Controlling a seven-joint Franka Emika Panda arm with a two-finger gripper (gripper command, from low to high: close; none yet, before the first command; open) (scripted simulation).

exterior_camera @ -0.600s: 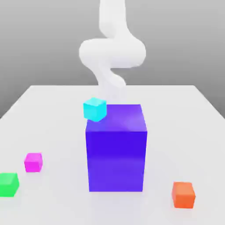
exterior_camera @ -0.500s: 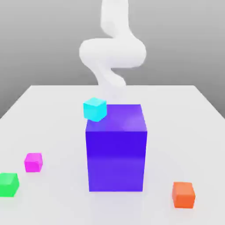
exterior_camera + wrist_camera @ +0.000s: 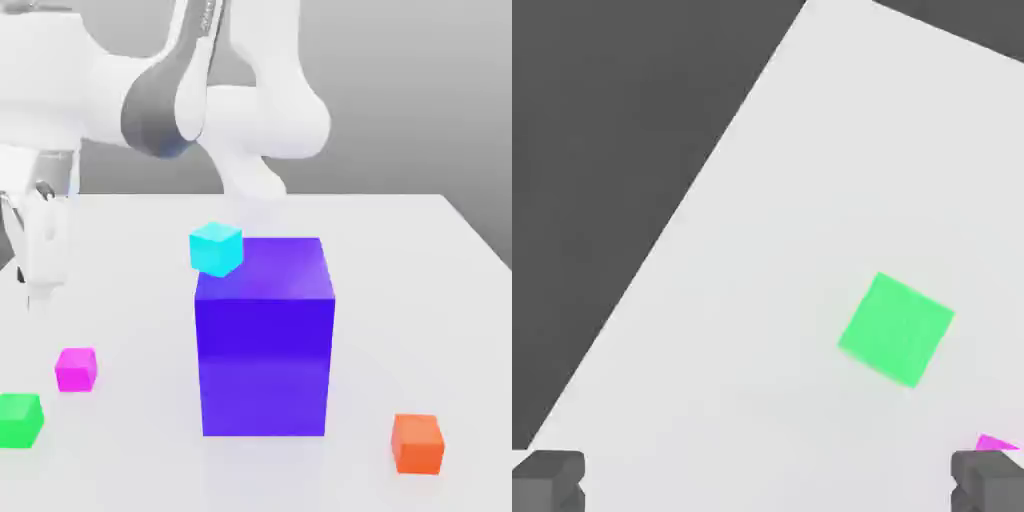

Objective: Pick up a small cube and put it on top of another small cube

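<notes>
The small magenta cube rests on the white table toward the exterior view's left. In the hand view just a corner of the magenta cube peeks out beside one finger. The small green cube sits a short way nearer the front, apart from it, and the green cube lies whole in the hand view. My gripper hangs above the table, higher than and behind the magenta cube. Its fingers stand far apart, so the gripper is open and holds nothing.
A big blue-purple block stands mid-table. A small cyan cube shows at its upper corner on the exterior view's left. A small orange cube lies at the front right. The table's edge runs a few cube widths from the green cube.
The arm has swung from the back over to the exterior view's left, bringing the hand down above the table near the magenta cube. No cube has moved.
</notes>
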